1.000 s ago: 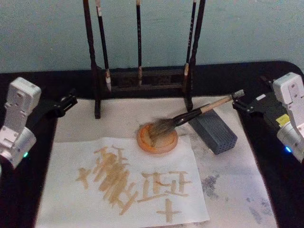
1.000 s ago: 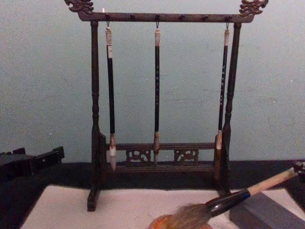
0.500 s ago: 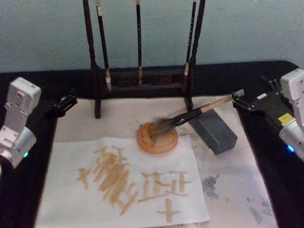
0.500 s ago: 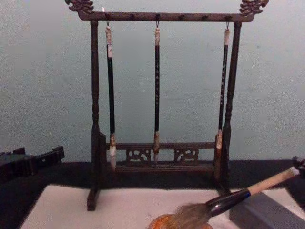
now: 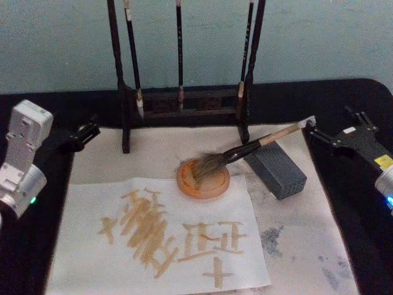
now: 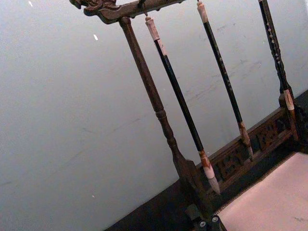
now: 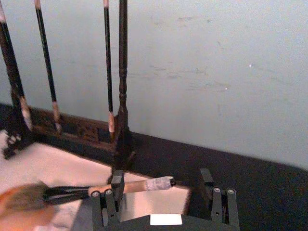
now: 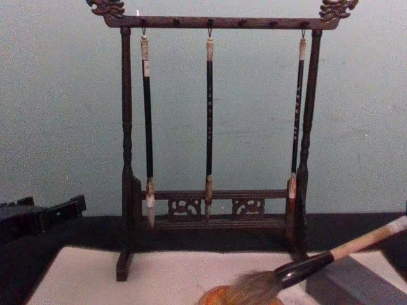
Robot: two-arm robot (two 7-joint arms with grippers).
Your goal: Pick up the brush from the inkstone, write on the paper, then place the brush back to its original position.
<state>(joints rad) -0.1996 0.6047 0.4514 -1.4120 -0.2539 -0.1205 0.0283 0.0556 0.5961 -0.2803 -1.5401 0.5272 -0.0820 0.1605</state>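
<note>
**Brush at rest on inkstone, right gripper open at its tip**

At the near edge of the dark surface (image 5: 362, 258), the paper (image 5: 86, 209) lies flat, covered in tan strokes. Beyond it, toward the middle, the brush (image 5: 245, 149) rests with its bushy bristles in the orange inkstone (image 5: 220, 189) and its handle propped on a grey block (image 5: 279, 172).

Its long axis slants from the bristles, which point near-left and down, up to the whitish end, which points toward the far right corner. It looks light and stiff along the wooden handle, and soft and probably wet at the bristles. The bare upper handle is the likely place to hold it.

The right gripper (image 5: 316, 131) sits just off that end, jaws apart and clamping nothing. The left gripper (image 5: 83, 134) is parked at the left edge, and it is open. A rack (image 5: 184, 101) of thin brushes stands farthest back.
</note>
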